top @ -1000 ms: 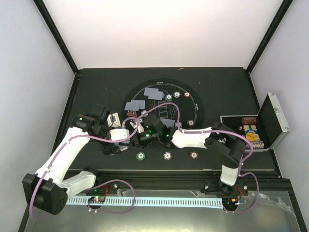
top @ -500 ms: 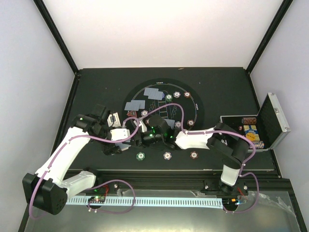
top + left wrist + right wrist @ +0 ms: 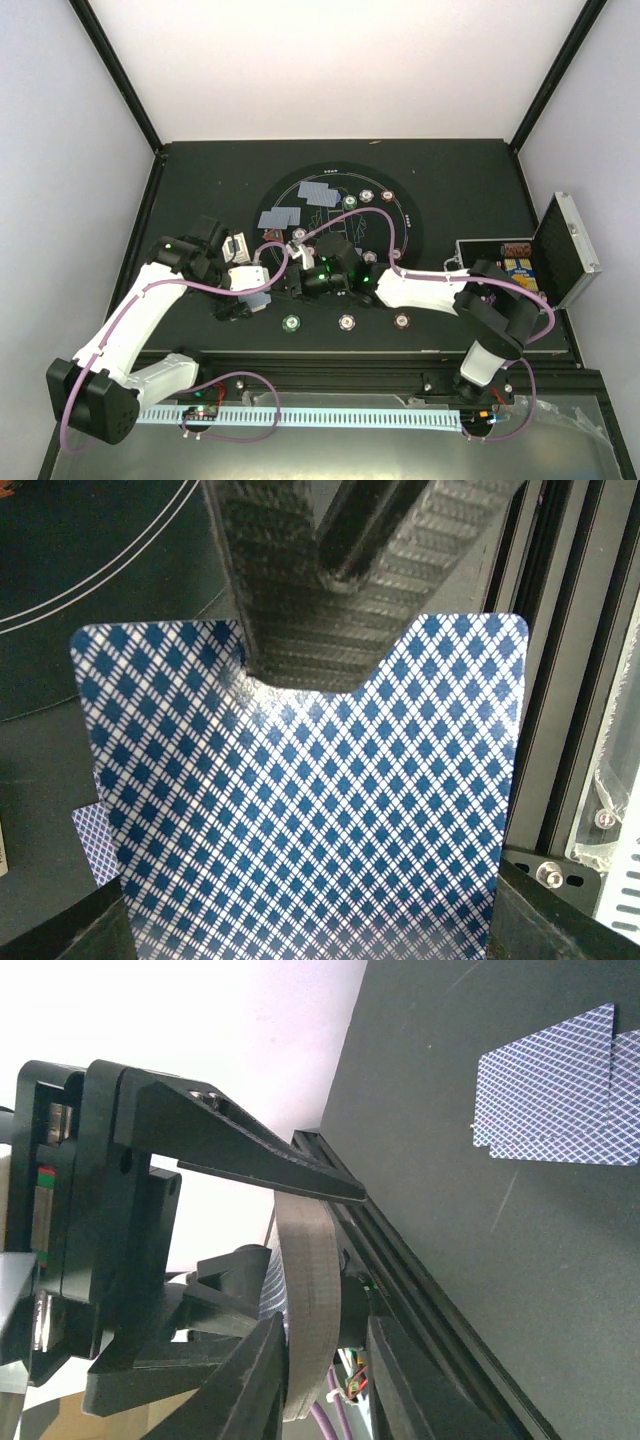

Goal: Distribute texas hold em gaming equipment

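Both end effectors meet at the deck, low over the desk's near-left, close to the front rail.

Left end effector (image 3: pixel 248 298) is clamped tight on a deck (image 3: pixel 300 820) of blue diamond-backed cards held off the desk (image 3: pixel 200 180). The deck's near edge faces the front rail (image 3: pixel 560 680). Right end effector (image 3: pixel 300 283) is just beside it, jaws part-way in, and its upper finger (image 3: pixel 290 1175) looks to touch the deck's edge. It isn't gripping. Room is tight here: three chips (image 3: pixel 346 322) sit in a row near the front edge, and the round layout (image 3: pixel 405 225) is right behind. Dealt cards (image 3: pixel 318 193) lie in pairs on the layout's far-left. Open case (image 3: pixel 560 250) sits at the right edge, well apart. Bare black desk shows along the far edge and the left side.
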